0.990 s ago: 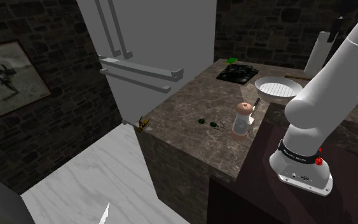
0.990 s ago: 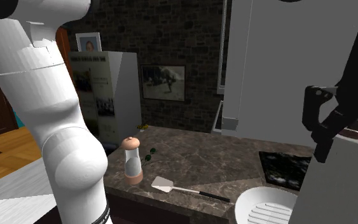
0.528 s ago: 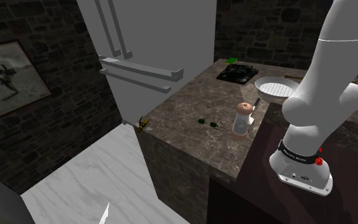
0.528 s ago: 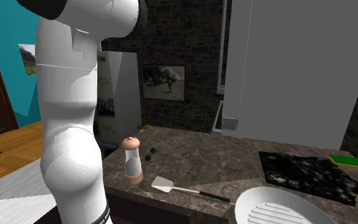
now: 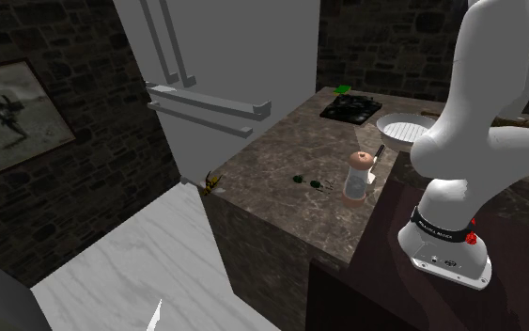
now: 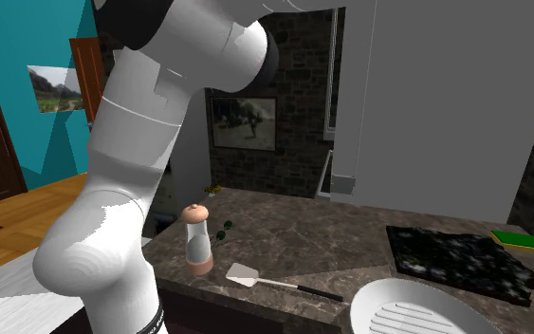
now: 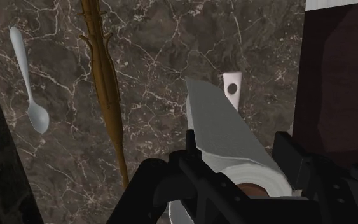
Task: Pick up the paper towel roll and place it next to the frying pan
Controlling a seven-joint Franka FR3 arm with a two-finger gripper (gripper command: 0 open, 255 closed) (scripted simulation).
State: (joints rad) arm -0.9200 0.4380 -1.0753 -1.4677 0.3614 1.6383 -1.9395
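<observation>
In the wrist view my gripper (image 7: 240,173) is shut on the white paper towel roll (image 7: 220,127). The black fingers clasp it near its cardboard-cored end. The roll hangs tilted above the dark marble counter (image 7: 158,57). The white ribbed frying pan (image 5: 401,125) sits on the counter beside the black stovetop (image 5: 351,105), partly behind the white arm (image 5: 483,113). It also lies at the second exterior view's lower right, frying pan (image 6: 416,308).
A pepper mill (image 5: 355,177) and a white spatula (image 6: 274,281) stand near the counter's front. A green sponge (image 6: 524,242) lies past the stovetop. Under the gripper lie a white spoon (image 7: 30,89) and a long wooden utensil (image 7: 104,89). The dark stand (image 7: 339,76) is close beside the roll.
The arm has swung away with the roll. Gripper and roll have left the second exterior view, and the arm now stands more upright at the shoulder view's right.
</observation>
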